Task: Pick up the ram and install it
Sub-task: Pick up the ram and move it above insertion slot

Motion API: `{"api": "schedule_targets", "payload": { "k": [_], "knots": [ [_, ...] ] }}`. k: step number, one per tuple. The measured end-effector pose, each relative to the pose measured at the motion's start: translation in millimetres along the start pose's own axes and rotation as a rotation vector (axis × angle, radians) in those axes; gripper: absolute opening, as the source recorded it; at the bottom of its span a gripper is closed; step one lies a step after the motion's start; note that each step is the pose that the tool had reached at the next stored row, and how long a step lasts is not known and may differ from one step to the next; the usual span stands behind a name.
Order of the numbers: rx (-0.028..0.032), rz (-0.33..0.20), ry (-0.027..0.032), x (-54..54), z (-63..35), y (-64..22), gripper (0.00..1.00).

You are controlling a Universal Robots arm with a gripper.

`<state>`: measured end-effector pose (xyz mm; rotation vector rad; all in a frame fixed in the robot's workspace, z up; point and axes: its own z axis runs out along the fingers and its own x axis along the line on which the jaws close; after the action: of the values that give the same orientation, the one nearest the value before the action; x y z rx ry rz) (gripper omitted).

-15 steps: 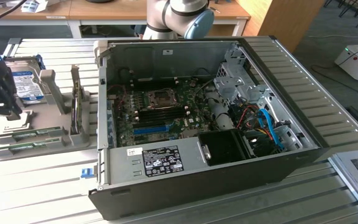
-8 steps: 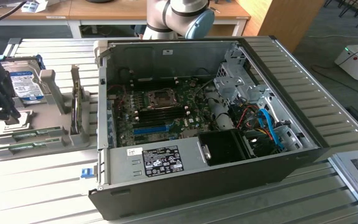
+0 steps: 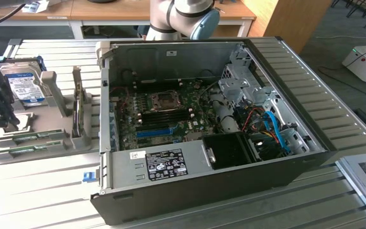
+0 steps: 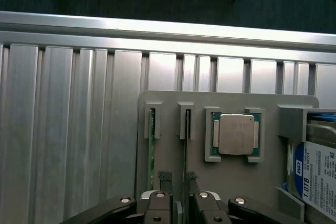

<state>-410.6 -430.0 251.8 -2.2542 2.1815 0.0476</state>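
Two slim green ram sticks stand on edge in the slots of a grey holder (image 4: pixel 173 103): one ram stick (image 4: pixel 186 140) nearer the processor chip, the other ram stick (image 4: pixel 152 145) beside it. In the exterior view the ram sticks (image 3: pixel 36 136) lie at that view's left, beside the open computer case (image 3: pixel 202 181). My gripper (image 4: pixel 177 177) hovers open just above the holder. One fingertip (image 4: pixel 190 175) is close to the stick nearer the chip, and nothing is held. In the exterior view the gripper (image 3: pixel 5 121) is a dark shape at the left edge.
A processor chip (image 4: pixel 234 135) and a hard drive (image 4: pixel 317 174) sit in the same holder. An upright expansion card (image 3: pixel 78 102) stands beside it. Inside the case lie the motherboard's dark memory slots (image 3: pixel 164 113) and a blue slot (image 3: pixel 154 132). All of it rests on a ribbed metal table (image 3: pixel 36 191).
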Motion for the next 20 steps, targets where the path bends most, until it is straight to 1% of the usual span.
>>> {"api": "schedule_targets", "payload": {
  "k": [12,20],
  "knots": [
    [0.0000,0.000,-0.0001,15.8,-0.4,0.6,0.24],
    [0.0001,0.000,-0.0002,16.2,0.3,0.7,0.24]
  ]
}}
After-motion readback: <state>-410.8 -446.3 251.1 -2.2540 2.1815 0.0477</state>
